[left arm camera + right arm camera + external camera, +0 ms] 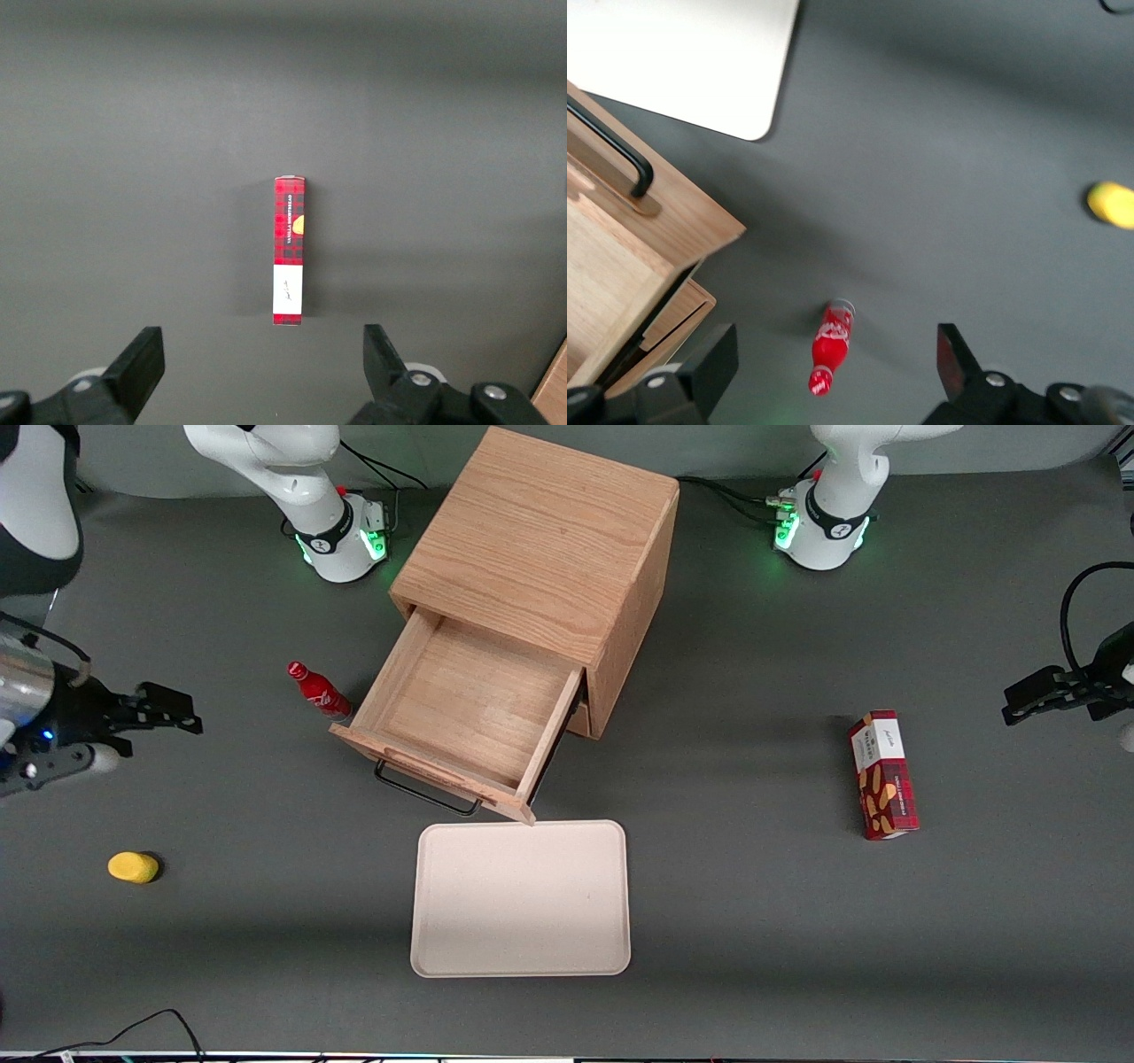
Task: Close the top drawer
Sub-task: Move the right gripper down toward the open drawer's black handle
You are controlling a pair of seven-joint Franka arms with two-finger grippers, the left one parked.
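Note:
The oak cabinet [540,540] stands mid-table. Its top drawer [461,708] is pulled far out and is empty inside. Its black wire handle [425,790] faces the front camera. The drawer [611,257] and the handle [611,142] also show in the right wrist view, with a corner of the lowermost drawer [673,323] under them. My gripper [168,713] is open and empty. It hangs above the table toward the working arm's end, well apart from the drawer. In the right wrist view the gripper [835,347] is above a red bottle.
A small red bottle [319,691] lies beside the drawer, between it and my gripper; it also shows in the right wrist view [831,345]. A cream tray [521,899] lies just in front of the drawer. A yellow object [133,867] and a red box [882,774] lie farther off.

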